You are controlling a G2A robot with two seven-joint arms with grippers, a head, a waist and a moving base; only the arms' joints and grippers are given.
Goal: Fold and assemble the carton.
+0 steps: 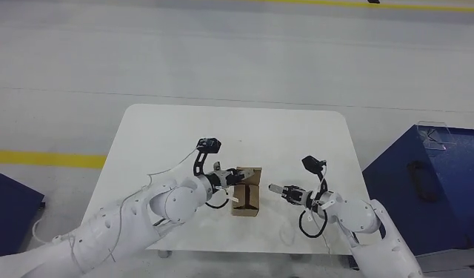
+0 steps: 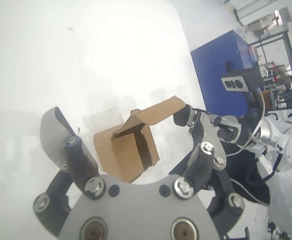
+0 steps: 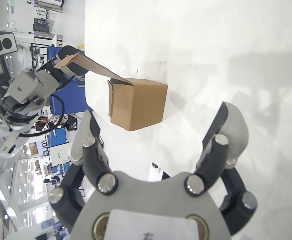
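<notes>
The robot's left claw point(image 1: 233, 178) stands wide open and grips nothing. It sits around the left side of a plain brown carton point(image 1: 246, 193), and its far fingertip point(image 2: 182, 116) is clear of the free end of the carton's raised flap point(image 2: 158, 112). The flap slopes up and toward the back from the far top edge of the box, while the other finger is apart from the cardboard. In the left wrist view, the end of the box facing that claw shows flaps folded in with dark gaps between them.

The carton rests on its base on the white tabletop point(image 1: 222, 130), close to the near edge and about midway across. No writing can be made out on its faces.

Just to its right, the right claw point(image 1: 275, 189) is also spread wide and holds nothing. It points at the box without touching it.

A blue cabinet point(image 1: 422, 181) stands on the floor beside the right end of the tabletop.
</notes>
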